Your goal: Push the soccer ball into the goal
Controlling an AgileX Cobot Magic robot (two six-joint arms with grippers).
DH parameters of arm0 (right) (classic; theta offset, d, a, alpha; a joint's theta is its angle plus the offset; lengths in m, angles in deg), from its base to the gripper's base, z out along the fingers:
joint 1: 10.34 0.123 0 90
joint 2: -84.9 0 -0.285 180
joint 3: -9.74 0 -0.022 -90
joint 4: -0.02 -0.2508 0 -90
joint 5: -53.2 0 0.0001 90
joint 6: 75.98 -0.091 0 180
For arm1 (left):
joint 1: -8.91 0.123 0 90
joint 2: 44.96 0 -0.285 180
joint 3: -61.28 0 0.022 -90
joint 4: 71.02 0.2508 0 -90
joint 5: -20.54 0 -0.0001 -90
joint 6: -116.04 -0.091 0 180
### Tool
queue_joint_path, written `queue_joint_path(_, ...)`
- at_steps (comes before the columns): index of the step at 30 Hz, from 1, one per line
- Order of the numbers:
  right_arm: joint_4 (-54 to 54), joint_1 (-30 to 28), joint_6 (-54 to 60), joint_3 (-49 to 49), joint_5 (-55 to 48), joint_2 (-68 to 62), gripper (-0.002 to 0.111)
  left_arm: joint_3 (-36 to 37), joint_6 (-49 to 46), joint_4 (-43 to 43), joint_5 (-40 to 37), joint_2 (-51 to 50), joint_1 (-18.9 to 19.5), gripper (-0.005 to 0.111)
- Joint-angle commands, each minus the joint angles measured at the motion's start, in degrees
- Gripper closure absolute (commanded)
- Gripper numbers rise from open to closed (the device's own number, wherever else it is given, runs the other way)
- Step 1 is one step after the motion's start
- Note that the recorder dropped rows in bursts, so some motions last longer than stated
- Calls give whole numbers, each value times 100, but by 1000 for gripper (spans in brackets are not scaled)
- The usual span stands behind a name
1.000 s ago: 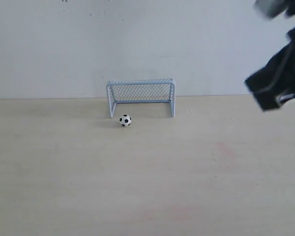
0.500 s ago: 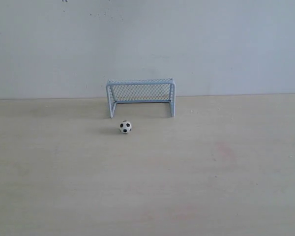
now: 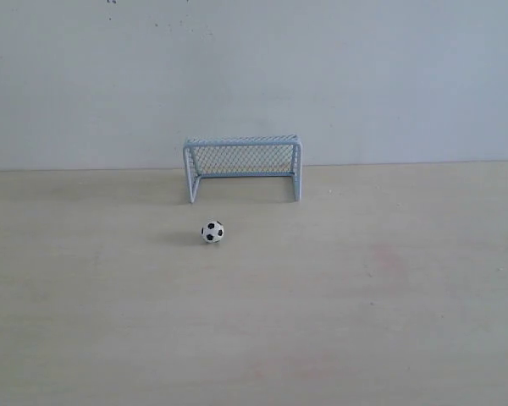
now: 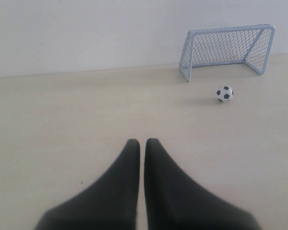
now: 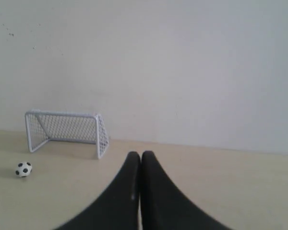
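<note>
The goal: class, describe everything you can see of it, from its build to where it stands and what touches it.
The goal is a miniature one, wider than tall, with a pale blue-white tubular frame and fine mesh netting over its top, back and sides. It stands upright on the pale wooden table near the white wall, its mouth open and empty. The soccer ball lies out in front, apart from it; only the table touches it.
</note>
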Motion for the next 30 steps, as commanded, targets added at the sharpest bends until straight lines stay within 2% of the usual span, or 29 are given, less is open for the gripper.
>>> queue_joint_path(1, -10, -21, -300, 411, 512, 28, 108, 21, -24, -10, 23, 12, 16, 102)
queue_joint_path(3, -25, -21, -444, 411, 99, 28, 108, 21, -24, -10, 23, 12, 16, 102)
queue_joint_path(13, -28, -21, -702, 411, -136, 28, 108, 21, -24, -10, 23, 12, 16, 102)
queue_joint_path(20, 332, -21, -427, 411, -1170, 28, 108, 21, -24, -10, 23, 12, 16, 102)
queue_joint_path(26, 1097, -21, -1460, 411, -1303, 28, 108, 21, -24, -10, 23, 12, 16, 102)
queue_joint_path(30, 1148, -21, -1881, 411, -1354, 28, 108, 21, -24, -10, 23, 12, 16, 102)
